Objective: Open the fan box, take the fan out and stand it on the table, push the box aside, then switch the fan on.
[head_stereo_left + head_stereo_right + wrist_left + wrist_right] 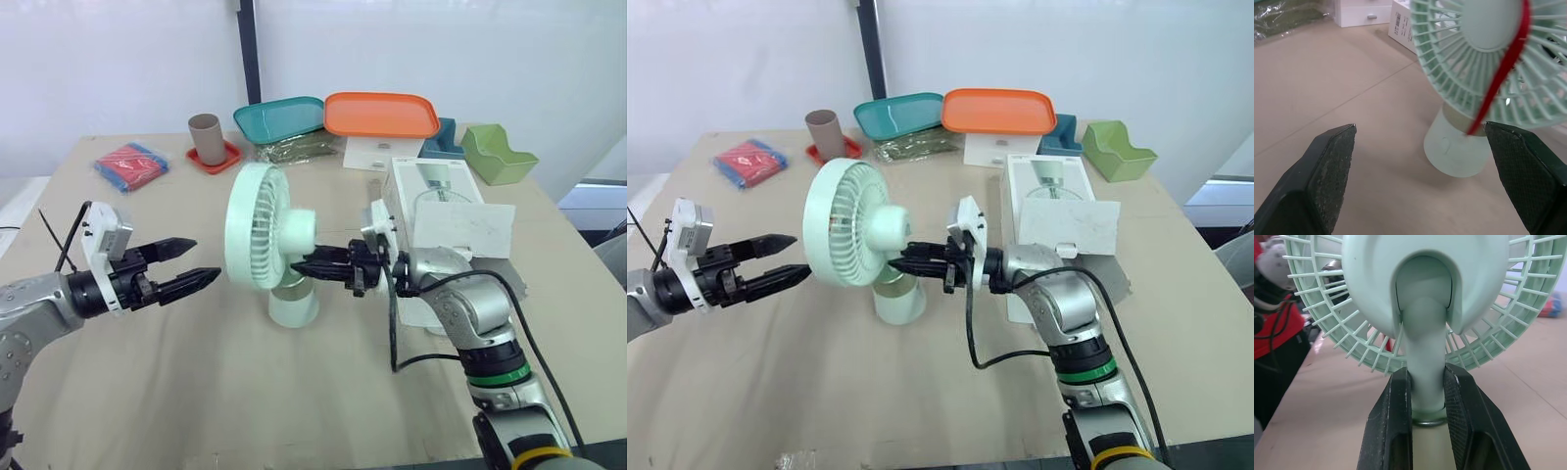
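Mint fan (257, 230) — neck clamped by right gripper (1427, 382); barcode (1397, 20) on box (441, 196).

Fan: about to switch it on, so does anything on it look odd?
Yes: a red strip hangs across the front grille of the fan, down to its base. Otherwise it stands upright, right gripper clamped on its neck.

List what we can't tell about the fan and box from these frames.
- Fan on or off: grille hides the blades, eye views.
- Switch: mark on the base too small, left wrist view.
- Fan box interior: open flap and right arm cover it, eye views.
- Base's footing: right claw blocks it, right wrist view.
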`<state>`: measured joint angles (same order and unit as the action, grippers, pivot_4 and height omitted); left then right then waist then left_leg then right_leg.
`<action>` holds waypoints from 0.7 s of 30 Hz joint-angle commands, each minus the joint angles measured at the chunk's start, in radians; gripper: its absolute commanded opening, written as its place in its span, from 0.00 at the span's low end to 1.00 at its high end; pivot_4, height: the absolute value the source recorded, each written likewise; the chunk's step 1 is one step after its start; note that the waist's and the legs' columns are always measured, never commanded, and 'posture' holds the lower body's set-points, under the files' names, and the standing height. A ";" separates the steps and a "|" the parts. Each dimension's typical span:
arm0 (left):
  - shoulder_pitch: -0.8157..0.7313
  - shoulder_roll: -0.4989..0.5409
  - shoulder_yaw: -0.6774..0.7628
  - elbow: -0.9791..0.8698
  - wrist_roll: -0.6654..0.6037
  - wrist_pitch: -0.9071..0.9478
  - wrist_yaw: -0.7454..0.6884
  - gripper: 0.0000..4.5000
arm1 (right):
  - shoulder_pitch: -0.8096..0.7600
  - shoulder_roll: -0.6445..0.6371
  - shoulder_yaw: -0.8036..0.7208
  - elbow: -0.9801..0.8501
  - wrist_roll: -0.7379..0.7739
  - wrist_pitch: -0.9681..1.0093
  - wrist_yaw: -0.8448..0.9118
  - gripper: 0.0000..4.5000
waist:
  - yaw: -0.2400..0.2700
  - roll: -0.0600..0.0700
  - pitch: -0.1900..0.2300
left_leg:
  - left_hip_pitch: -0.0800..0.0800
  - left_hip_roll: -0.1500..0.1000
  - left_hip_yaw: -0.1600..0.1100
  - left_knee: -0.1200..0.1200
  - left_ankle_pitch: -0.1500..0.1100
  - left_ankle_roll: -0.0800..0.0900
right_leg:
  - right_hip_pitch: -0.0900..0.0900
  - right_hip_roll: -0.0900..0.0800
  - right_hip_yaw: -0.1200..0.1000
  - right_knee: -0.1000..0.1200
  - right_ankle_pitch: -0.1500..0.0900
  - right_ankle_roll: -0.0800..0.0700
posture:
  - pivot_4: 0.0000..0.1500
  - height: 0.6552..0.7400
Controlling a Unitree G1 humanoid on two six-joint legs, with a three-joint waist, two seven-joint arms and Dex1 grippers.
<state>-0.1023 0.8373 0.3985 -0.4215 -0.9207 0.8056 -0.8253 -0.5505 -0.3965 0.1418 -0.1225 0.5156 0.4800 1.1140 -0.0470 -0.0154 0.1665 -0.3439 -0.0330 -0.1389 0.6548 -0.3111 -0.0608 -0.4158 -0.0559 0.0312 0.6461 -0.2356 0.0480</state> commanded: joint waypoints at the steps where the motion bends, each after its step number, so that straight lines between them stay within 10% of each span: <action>1: 0.063 0.019 0.024 -0.038 0.008 -0.023 -0.042 0.99 | 0.029 0.003 -0.008 -0.026 0.022 -0.133 0.098 0.07 | -0.001 0.000 0.000 | 0.000 0.000 0.000 0.000 0.000 0.000 | 0.000 0.000 0.000 0.000 0.000 0.000 | 1.00 1.00; 18: 0.135 0.000 -0.207 -0.086 0.200 -0.153 -0.112 0.99 | 0.114 -0.019 0.062 0.039 -0.009 -0.295 0.294 0.07 | 0.001 0.000 0.000 | 0.001 0.002 0.002 0.000 0.000 0.000 | 0.001 0.001 0.001 0.000 0.001 -0.001 | 1.00 1.00; 21: 0.129 -0.013 -0.280 -0.073 0.295 -0.233 -0.108 0.75 | 0.113 -0.009 0.064 0.048 -0.018 -0.296 0.283 0.07 | 0.001 0.000 0.000 | 0.002 0.002 0.002 0.000 0.000 0.000 | 0.001 0.001 0.001 0.000 0.001 -0.001 | 1.00 1.00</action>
<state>0.0339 0.8312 0.1403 -0.4874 -0.6759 0.6300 -0.9283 -0.4235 -0.4156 0.2023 -0.0645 0.4762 0.1867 1.3920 -0.0457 -0.0151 0.1666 -0.3422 -0.0311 -0.1368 0.6546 -0.3112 -0.0607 -0.4148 -0.0547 0.0319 0.6460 -0.2351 0.0470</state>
